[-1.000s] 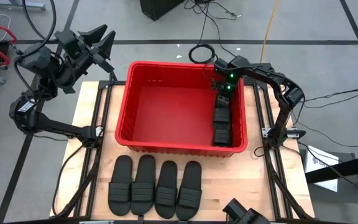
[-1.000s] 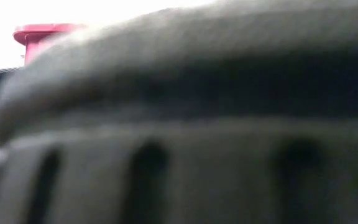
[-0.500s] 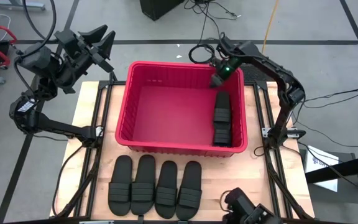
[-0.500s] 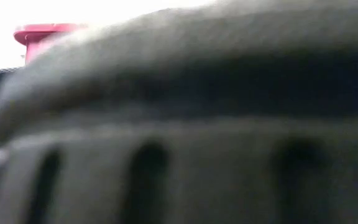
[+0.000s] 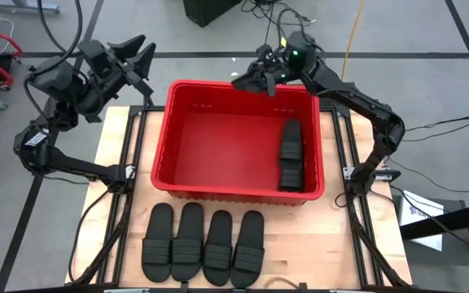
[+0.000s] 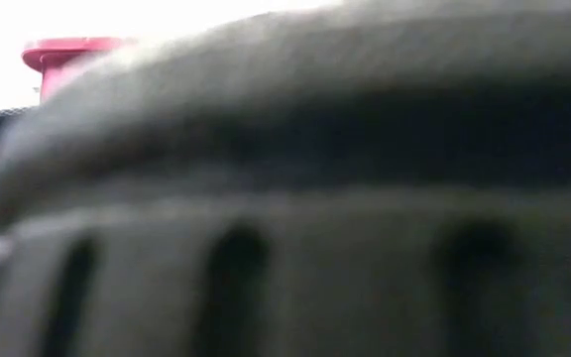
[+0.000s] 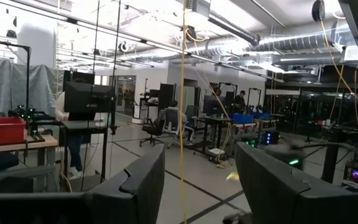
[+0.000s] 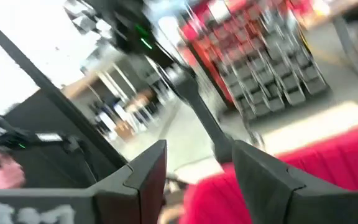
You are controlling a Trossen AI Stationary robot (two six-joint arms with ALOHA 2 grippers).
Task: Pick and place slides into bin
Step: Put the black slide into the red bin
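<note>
Progress is showing: two matte black slide sandals are lying along the right wall inside the large red plastic bin, four more black slides are waiting on the wooden worktop, and the right hand is hovering spread wide and empty over the bin's far rim; the left hand is waiting parted off the worktop's far-left corner.

Sitting mid-counter: bin | lying in bin along its right wall: two slides | lying side by side on counter in front of bin: four slides | hovering above bin's rear rim: right tool | hanging off counter's rear-left corner: left tool
</note>
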